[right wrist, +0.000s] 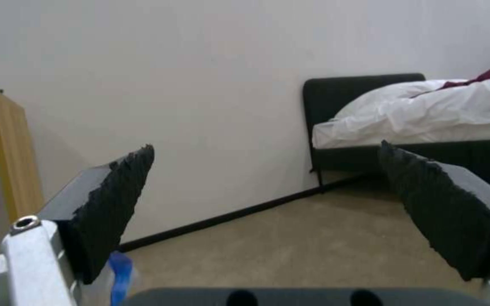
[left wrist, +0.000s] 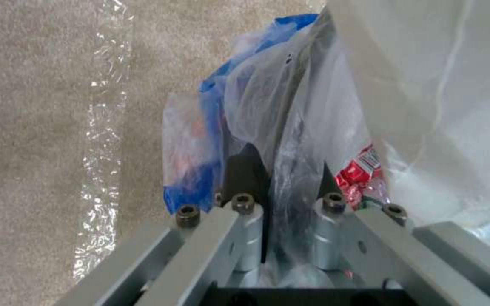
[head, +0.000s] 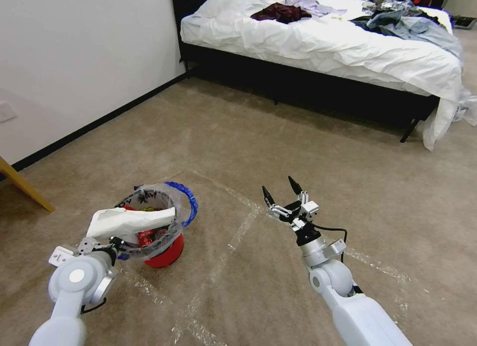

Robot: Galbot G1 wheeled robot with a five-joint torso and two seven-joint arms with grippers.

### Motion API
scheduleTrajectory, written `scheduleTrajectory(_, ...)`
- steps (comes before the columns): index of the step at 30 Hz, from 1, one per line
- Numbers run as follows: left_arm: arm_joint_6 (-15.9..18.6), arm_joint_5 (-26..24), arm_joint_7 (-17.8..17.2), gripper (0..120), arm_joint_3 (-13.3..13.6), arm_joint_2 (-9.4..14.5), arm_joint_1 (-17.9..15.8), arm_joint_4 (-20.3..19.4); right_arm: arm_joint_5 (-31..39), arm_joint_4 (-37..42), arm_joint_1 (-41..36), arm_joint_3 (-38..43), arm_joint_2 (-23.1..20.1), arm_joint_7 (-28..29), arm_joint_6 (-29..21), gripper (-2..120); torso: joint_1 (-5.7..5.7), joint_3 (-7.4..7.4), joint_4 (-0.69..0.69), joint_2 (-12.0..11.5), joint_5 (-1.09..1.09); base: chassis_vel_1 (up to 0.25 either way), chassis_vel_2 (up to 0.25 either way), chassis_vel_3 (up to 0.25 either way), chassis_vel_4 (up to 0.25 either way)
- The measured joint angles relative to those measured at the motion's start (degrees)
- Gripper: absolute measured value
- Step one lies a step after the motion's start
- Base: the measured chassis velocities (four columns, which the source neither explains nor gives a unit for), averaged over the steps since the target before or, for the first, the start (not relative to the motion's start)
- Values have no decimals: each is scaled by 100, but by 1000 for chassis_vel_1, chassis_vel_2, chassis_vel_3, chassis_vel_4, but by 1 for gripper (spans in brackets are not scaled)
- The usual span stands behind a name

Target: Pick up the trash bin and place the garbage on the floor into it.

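Note:
The red trash bin (head: 168, 252), lined with a clear bag with blue handles (head: 188, 199), is on the beige carpet floor (head: 278, 137) at my front left. A white slipper (head: 130, 220) lies across its mouth, and red wrappers (head: 151, 235) lie inside. My left gripper (head: 124, 247) is at the bin's near rim, shut on the bag and rim (left wrist: 290, 140); the left wrist view shows a red wrapper (left wrist: 361, 170) and the slipper (left wrist: 426, 85) beside it. My right gripper (head: 282, 188) hovers open and empty to the right of the bin, its fingers (right wrist: 117, 199) wide apart.
A bed (head: 348, 47) with white bedding and heaped clothes stands at the back right on a black frame. A white wall (head: 74, 62) runs along the left, with a wooden furniture leg (head: 27, 187) near it. Shiny tape lines (head: 238, 231) cross the carpet.

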Motion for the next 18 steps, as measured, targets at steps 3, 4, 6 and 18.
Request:
scheduleTrajectory(3,-14,35,36,4,2,-17,-15,21,2,0,-12,-10,3,-16,1,100,0,0,2,0,0,0,0,0,0)
scheduleTrajectory(4,-15,41,53,4,1,-14,-22,23,5,-8,-12,-11,1,-31,4,100,0,-1,1,0,1,0,0,0,0)
scheduleTrajectory(6,-10,45,57,4,1,-4,-21,30,11,-12,-13,-7,-3,-35,7,100,0,0,0,0,1,0,0,0,0)
scheduleTrajectory(18,46,173,13,4,1,-74,75,68,48,10,-22,-18,-24,-104,9,100,0,0,1,0,1,0,0,0,0)
